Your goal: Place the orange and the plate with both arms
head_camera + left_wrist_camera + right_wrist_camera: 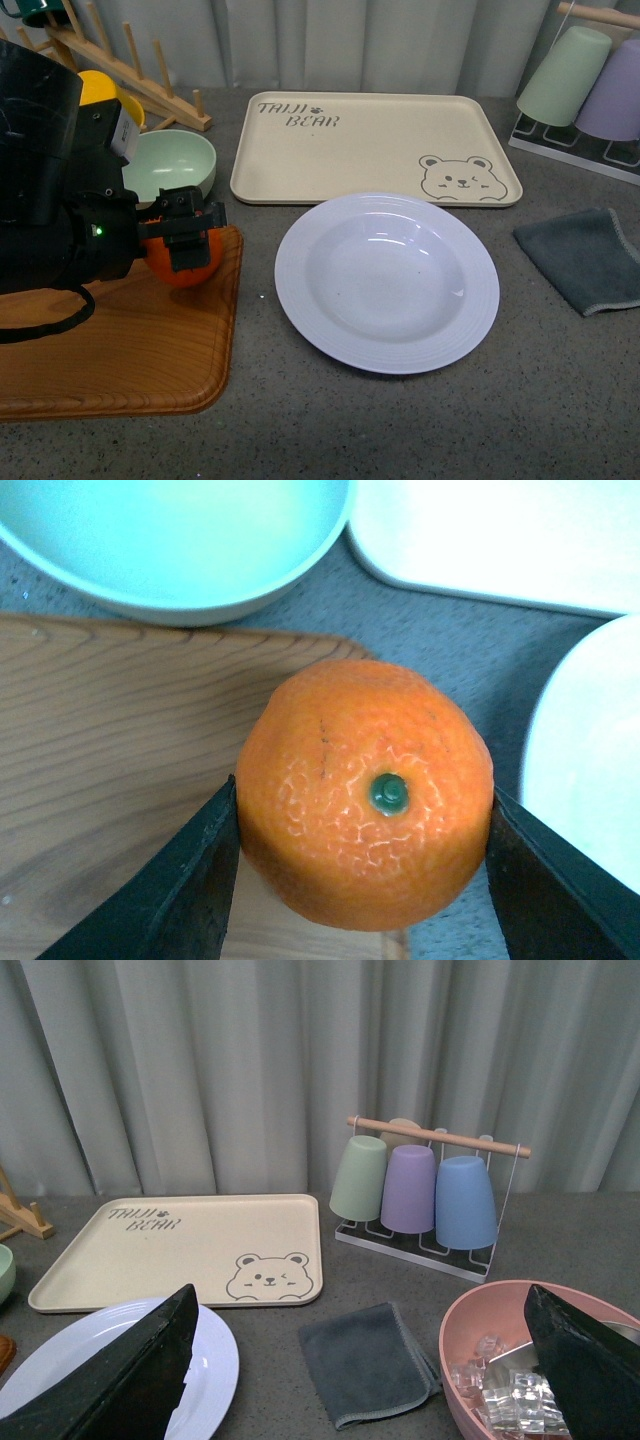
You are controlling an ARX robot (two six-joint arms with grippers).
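My left gripper [185, 238] is shut on the orange [180, 262], held at the right edge of the wooden board [120, 350]. In the left wrist view the orange [365, 792] sits stem up between the two black fingers [190, 880]. The pale lavender plate [387, 282] lies empty on the grey table, right of the orange. It also shows in the left wrist view [590, 770] and the right wrist view [110, 1370]. My right gripper [360, 1360] is open and empty, above the table; it is out of the front view.
A pale green bowl [170, 165] stands behind the board. A cream bear tray [370, 145] lies behind the plate. A grey cloth [585, 258] lies at the right. A cup rack [430, 1195], a pink bowl of ice [530, 1375] and a wooden dish rack [130, 70] are nearby.
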